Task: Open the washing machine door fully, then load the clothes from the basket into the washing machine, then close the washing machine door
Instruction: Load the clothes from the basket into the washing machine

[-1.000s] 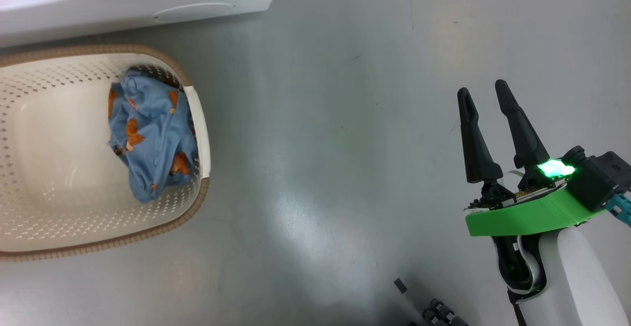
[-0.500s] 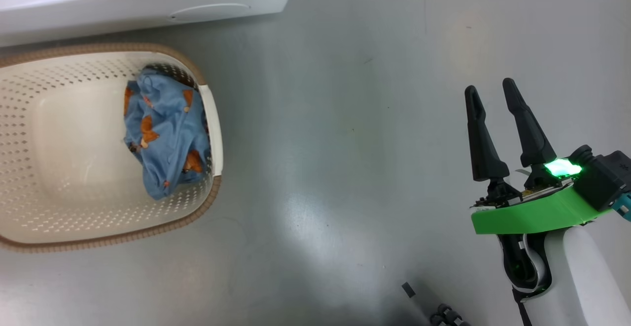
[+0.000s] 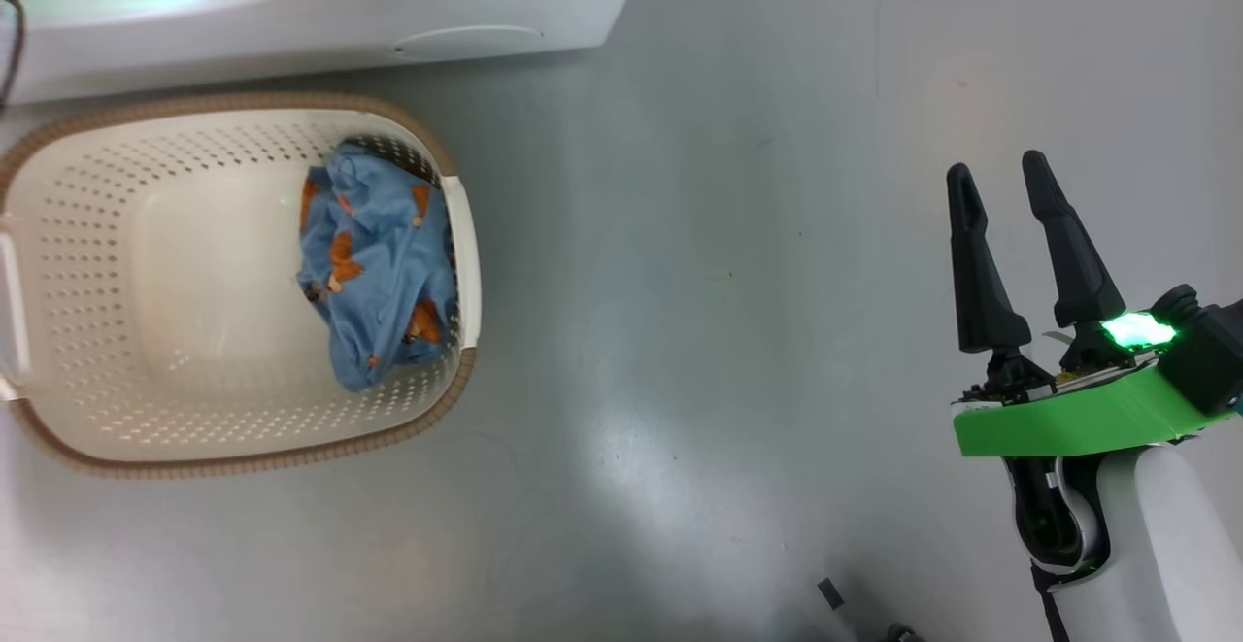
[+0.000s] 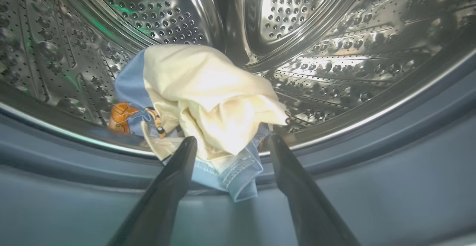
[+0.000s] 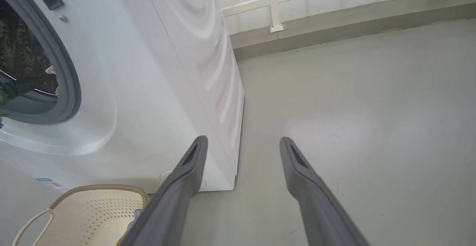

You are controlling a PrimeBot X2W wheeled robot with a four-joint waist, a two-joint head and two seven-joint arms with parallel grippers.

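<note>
In the left wrist view my left gripper (image 4: 232, 141) is open at the mouth of the washing machine (image 3: 291, 11). Its fingers stand either side of the clothes (image 4: 208, 89), a cream piece over a light blue printed one. They lie on the steel drum's (image 4: 334, 52) lip and hang onto the grey-blue gasket (image 4: 372, 164). The cream basket (image 3: 87, 263) sits on the floor before the machine, with one blue printed piece (image 3: 379, 263) against its right wall. My right gripper (image 3: 997, 169) hovers open over bare floor, far right of the basket. The washing machine door is out of view.
Grey floor (image 3: 699, 331) stretches between the basket and my right arm. The machine's round lower flap (image 3: 469, 42) is just beyond the basket. In the right wrist view the machine's side (image 5: 208, 71) faces open floor, with a low wall and white rail (image 5: 273, 4) behind.
The head camera has turned, so the basket, machine and right gripper all sit further right in the picture. A green bit of my left arm now shows at the top left corner.
</note>
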